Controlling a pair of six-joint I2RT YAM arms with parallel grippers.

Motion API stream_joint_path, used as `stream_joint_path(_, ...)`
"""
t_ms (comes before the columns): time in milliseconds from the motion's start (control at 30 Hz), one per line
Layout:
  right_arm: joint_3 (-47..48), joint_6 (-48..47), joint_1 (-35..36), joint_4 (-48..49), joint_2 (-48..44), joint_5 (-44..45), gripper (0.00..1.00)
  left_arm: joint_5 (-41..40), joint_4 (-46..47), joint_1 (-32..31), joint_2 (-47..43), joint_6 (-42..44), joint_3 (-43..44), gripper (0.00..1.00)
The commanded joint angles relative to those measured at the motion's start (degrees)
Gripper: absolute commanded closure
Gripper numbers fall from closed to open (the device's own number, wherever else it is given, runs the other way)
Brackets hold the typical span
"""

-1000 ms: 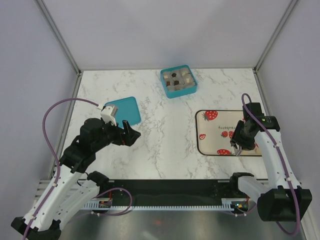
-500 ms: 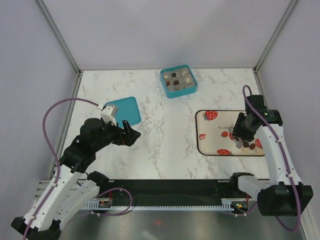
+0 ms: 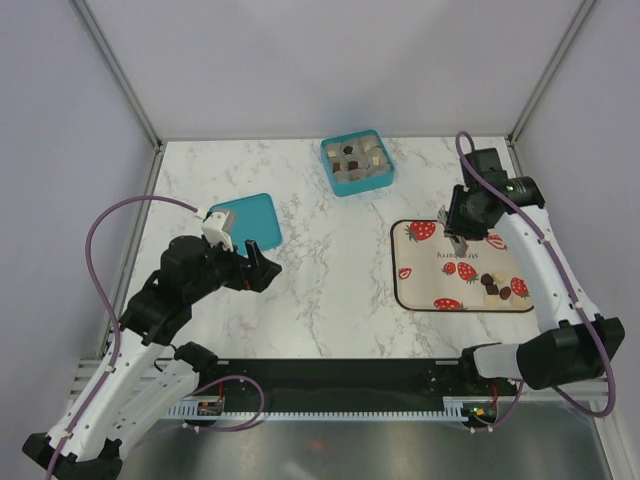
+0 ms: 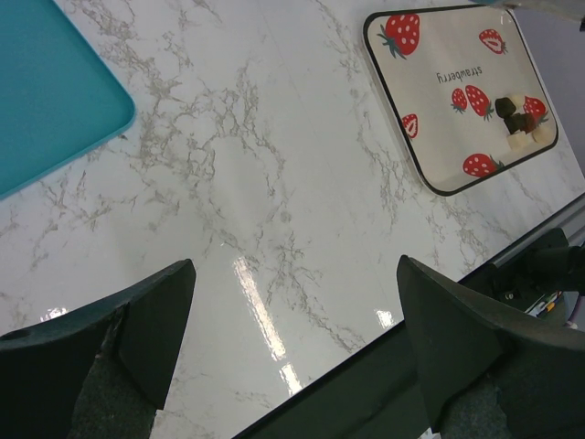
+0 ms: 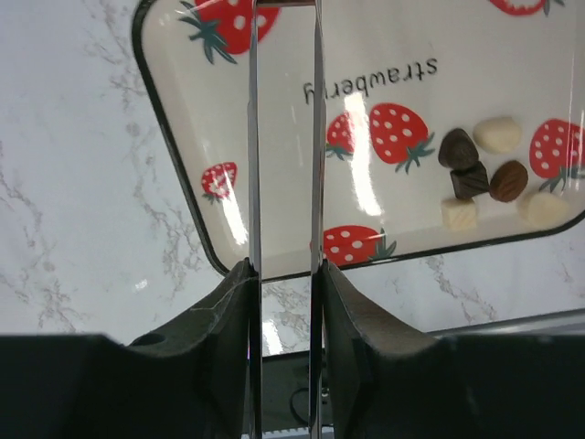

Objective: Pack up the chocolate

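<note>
- Right gripper (image 3: 455, 232): two thin, blade-like fingers (image 5: 314, 183) run parallel with a narrow slot between them. In the right wrist view their tips are cut off by the top edge, so it cannot be told whether anything is pinched there.
- Position of the right gripper: raised over the strawberry tray (image 3: 430, 265), at about 11 o'clock from the tray's middle and close to its far edge. The wrist view looks down the slot onto the tray's cream surface.
- Left gripper (image 4: 292, 270): the jaws stand wide apart and nothing lies between them; bare marble shows through the gap.
- Position of the left gripper: over the table (image 3: 330, 290) at roughly 8 o'clock from the table's middle, just off the 5 o'clock corner of the flat teal lid (image 3: 255, 212).
- The chocolate (image 3: 495, 285): six loose pieces form a tight cluster at the tray's 4 o'clock corner. They are dark brown, mid-brown and whitish, some of them touching. The cluster lies well apart from the right gripper, at about 4 o'clock from it.
- More pieces sit in the grey compartments of the teal box (image 3: 362, 187), which stands at 12 o'clock on the table, near its far edge. Their number cannot be made out.
- The tray, black-rimmed and printed with red strawberries, lies at 4 o'clock on the table. The lid lies at 9 o'clock, apart from the box.
</note>
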Motion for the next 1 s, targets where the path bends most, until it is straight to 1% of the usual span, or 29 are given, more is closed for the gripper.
stream_joint_path(0,9.0,2.0,7.0,4.0,7.1,4.4,0.62,0.0,2.1,0.0,0.1,1.9,0.0,0.01)
stream_joint_path(33,13.2,2.6,8.1,4.4,8.9,4.5,0.62,-0.1,2.1,0.0,0.1,1.9,-0.1,0.01)
stream_joint_path(100,17.2,2.8,11.4,6.2,14.7,4.9,0.62,-0.2,2.0,0.0,0.1,1.9,0.0,0.01)
stream_joint_path(133,21.4,2.8,12.3,6.6,16.8,4.9,0.62,-0.4,2.0,0.0,0.1,2.0,0.0,0.01)
stream_joint_path(167,23.6,2.2,13.3,7.1,18.9,4.9,0.62,-0.5,2.0,0.0,0.1,1.9,-0.1,0.01)
stream_joint_path(200,25.8,1.7,15.0,8.1,23.1,4.9,0.62,-0.8,1.9,0.0,0.0,1.9,0.0,0.01)
stream_joint_path(233,30.0,1.2,15.7,8.5,25.2,5.1,0.62,-0.9,1.9,0.0,0.0,1.9,0.0,0.01)
stream_joint_path(300,34.5,-0.1,17.7,9.0,31.2,5.3,0.62,-1.1,2.0,0.0,0.0,1.9,0.0,0.01)
stream_joint_path(333,38.7,-0.4,18.2,9.1,33.2,5.4,0.62,-1.2,2.0,0.0,0.0,1.9,-0.1,0.01)
stream_joint_path(433,45.2,-1.1,20.1,9.4,39.3,5.7,0.62,-1.4,1.9,0.0,0.3,1.9,-0.2,0.01)
stream_joint_path(533,47.9,-1.5,21.1,10.5,42.6,5.4,0.62,-1.3,1.9,0.0,0.6,1.9,0.0,0.01)
stream_joint_path(633,48.5,-2.0,21.9,11.7,44.2,4.9,0.62,-1.3,1.9,0.0,0.5,1.9,-0.1,0.01)
stream_joint_path(967,47.3,-3.7,23.3,12.1,47.1,5.6,0.61,-1.3,1.9,0.0,0.9,1.9,-0.1,0.01)
